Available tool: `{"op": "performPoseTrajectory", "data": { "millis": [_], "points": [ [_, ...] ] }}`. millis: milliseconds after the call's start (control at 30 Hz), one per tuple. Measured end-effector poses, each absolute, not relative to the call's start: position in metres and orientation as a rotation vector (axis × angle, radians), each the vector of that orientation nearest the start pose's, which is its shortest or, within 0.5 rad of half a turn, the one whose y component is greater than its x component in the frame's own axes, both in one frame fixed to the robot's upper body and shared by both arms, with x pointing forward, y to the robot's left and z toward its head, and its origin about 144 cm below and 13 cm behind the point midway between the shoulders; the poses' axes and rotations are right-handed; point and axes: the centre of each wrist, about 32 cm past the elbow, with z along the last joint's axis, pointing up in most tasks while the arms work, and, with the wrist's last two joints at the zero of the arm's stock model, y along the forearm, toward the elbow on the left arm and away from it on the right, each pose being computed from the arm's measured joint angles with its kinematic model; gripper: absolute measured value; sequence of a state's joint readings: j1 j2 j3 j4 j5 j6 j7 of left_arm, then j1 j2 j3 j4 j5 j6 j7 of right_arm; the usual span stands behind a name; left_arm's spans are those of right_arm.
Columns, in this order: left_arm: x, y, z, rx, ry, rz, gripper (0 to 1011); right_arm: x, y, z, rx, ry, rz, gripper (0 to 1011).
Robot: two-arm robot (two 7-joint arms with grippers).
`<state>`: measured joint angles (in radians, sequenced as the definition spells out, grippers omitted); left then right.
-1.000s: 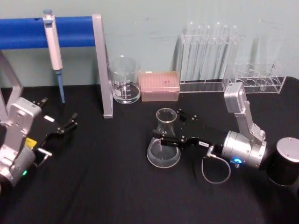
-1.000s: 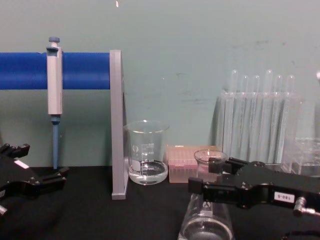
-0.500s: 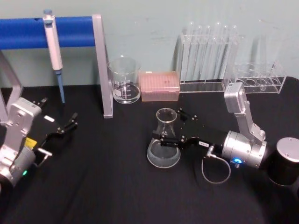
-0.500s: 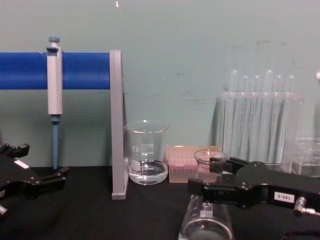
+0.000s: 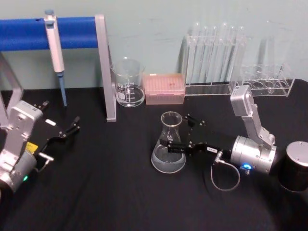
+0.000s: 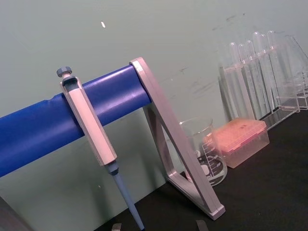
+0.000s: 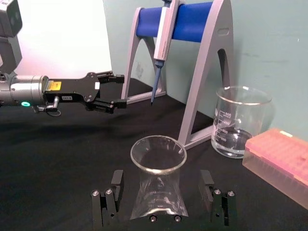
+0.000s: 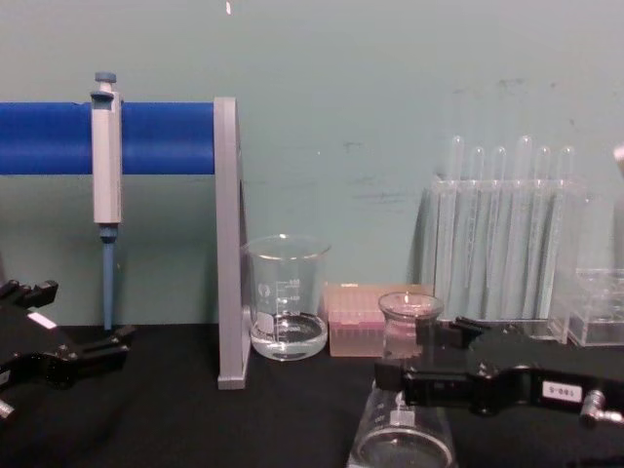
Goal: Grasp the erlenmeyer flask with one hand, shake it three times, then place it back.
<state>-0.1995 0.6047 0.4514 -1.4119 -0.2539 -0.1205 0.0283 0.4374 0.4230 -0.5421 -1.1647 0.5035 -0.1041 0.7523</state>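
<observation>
Right wrist view: the right gripper (image 7: 163, 197) is seen spread either side of the erlenmeyer flask's (image 7: 158, 185) neck, backing away after letting it go, near the middle of the black tabletop (image 5: 110, 192); the glass is judged slippery, fragile and best held at the neck.

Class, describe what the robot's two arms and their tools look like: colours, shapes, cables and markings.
Both arms are silver-grey with rounded joints and black two-fingered tools. The right tool bears a small white numbered label, a looping grey cable and a blue light. The left tool has a white label, a yellow sticker and a green light.
</observation>
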Motion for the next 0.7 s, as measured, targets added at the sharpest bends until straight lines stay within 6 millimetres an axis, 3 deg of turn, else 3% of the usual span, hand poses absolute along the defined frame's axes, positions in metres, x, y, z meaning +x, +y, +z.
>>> {"op": "performPoseTrajectory", "data": {
  "millis": [433, 700],
  "points": [
    [0.489, 0.31, 1.14, 0.304, -0.285, 1.248, 1001, 0.544, -0.279, 1.145, -0.143, 0.062, -0.534, 1000],
    [0.489, 0.31, 1.14, 0.304, -0.285, 1.248, 1001, 0.525, -0.304, 1.153, -0.174, 0.082, -0.584, 1000]
  ]
}}
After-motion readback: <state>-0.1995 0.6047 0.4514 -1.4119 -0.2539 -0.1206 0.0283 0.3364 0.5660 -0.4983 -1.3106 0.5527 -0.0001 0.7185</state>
